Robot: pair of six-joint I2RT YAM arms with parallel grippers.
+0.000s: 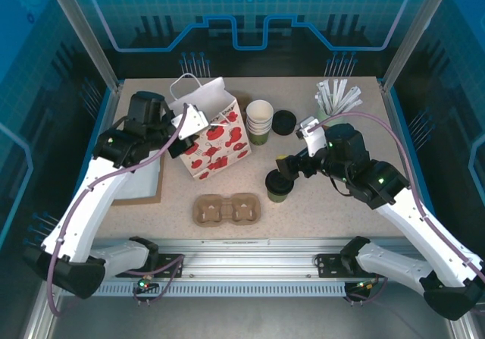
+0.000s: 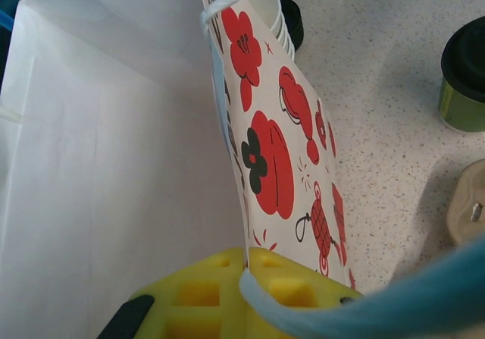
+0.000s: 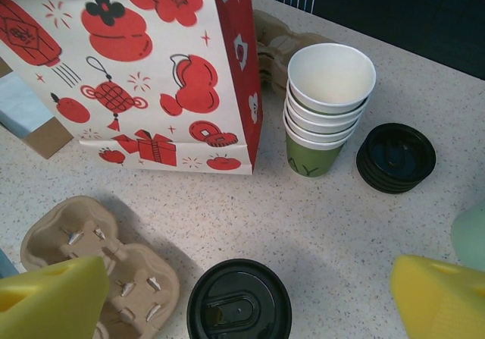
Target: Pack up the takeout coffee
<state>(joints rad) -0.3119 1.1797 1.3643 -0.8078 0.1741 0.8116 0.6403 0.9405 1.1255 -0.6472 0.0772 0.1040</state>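
Note:
The takeout coffee [image 1: 278,186], an olive-green cup with a black lid, stands on the table right of the pulp cup carrier [image 1: 227,208]. My right gripper [image 1: 288,167] hovers just behind and above it, open. In the right wrist view the yellow fingers [image 3: 53,301] stand wide on either side of the lidded cup [image 3: 239,302], not touching it. The white paper bag with red prints [image 1: 214,138] stands upright with its mouth open. My left gripper [image 2: 256,267] is shut on the bag's top edge [image 2: 250,164], pinching the wall between its pads.
A stack of lidless green cups [image 1: 259,120] and a stack of black lids [image 1: 283,122] sit behind the coffee. The pale-green holder of white sticks [image 1: 337,100] stands at the back right. A flat white-and-cardboard sheet [image 1: 142,181] lies left of the bag.

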